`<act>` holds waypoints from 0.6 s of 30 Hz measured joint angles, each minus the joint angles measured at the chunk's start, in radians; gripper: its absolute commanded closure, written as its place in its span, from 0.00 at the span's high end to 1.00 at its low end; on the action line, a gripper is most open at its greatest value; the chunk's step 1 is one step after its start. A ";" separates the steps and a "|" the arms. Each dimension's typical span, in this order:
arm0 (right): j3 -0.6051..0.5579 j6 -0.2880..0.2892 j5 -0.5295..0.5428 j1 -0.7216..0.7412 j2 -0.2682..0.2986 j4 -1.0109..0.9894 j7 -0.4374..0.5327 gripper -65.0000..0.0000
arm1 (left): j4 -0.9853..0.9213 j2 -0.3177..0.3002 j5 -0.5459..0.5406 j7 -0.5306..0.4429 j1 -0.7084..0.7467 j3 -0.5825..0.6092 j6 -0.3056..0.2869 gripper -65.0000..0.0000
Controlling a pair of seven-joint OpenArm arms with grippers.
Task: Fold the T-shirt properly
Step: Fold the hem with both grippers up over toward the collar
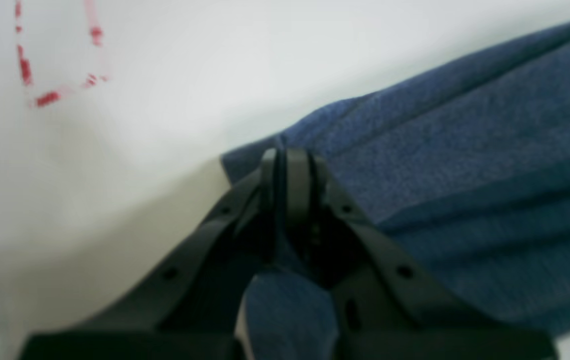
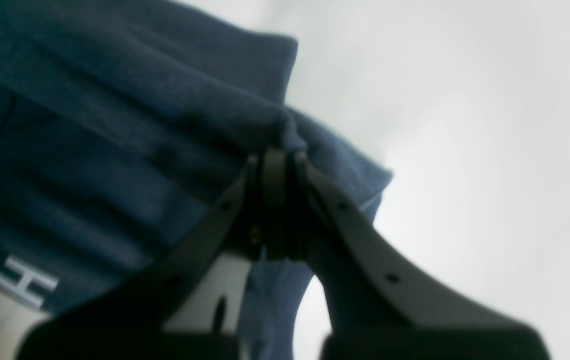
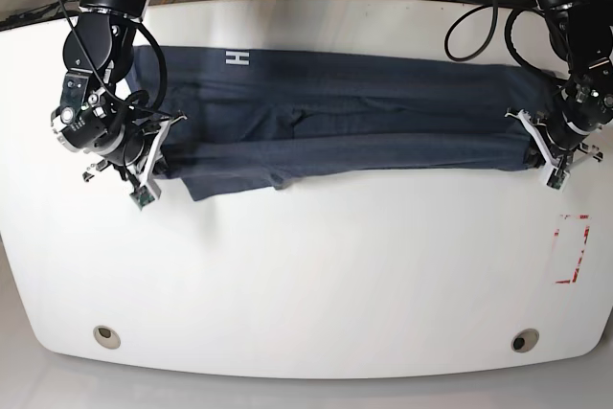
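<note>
The T-shirt (image 3: 345, 126) is stretched as a long band across the table (image 3: 306, 284), from nine to three o'clock. Its ends are clamped by the right gripper (image 3: 158, 155) and the left gripper (image 3: 536, 148). For a clean fold, both ends should be carried together, tension kept even.

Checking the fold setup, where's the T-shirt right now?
In the base view the T-shirt lies stretched across the far half of the white table, pinched between the right gripper and left gripper.
</note>
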 measured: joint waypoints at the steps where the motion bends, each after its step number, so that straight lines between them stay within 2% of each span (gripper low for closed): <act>1: 0.000 0.000 0.005 -0.018 -0.001 0.011 -0.002 0.00 | 0.006 0.000 -0.001 0.001 0.013 -0.002 0.000 0.01; 7: 0.000 0.000 0.015 -0.110 -0.006 0.048 -0.002 0.00 | 0.015 -0.005 0.002 0.002 0.084 -0.014 0.000 0.01; 11: 0.063 0.001 0.022 -0.150 -0.037 0.044 0.004 0.16 | 0.014 -0.031 -0.005 -0.003 0.122 -0.013 0.000 0.03; 13: 0.097 0.000 0.011 -0.160 -0.050 0.032 0.005 0.25 | 0.012 -0.035 -0.005 -0.002 0.131 -0.015 -0.001 0.12; 15: 0.112 0.000 0.002 -0.165 -0.055 0.010 0.002 0.36 | 0.011 -0.035 0.001 -0.001 0.136 -0.015 0.000 0.30; 17: 0.125 0.000 0.001 -0.170 -0.055 -0.005 -0.001 0.42 | 0.011 -0.035 0.001 -0.002 0.142 -0.015 0.000 0.42; 18: 0.132 0.000 0.001 -0.171 -0.055 -0.007 -0.003 0.48 | 0.012 -0.035 0.002 -0.002 0.144 -0.014 0.000 0.53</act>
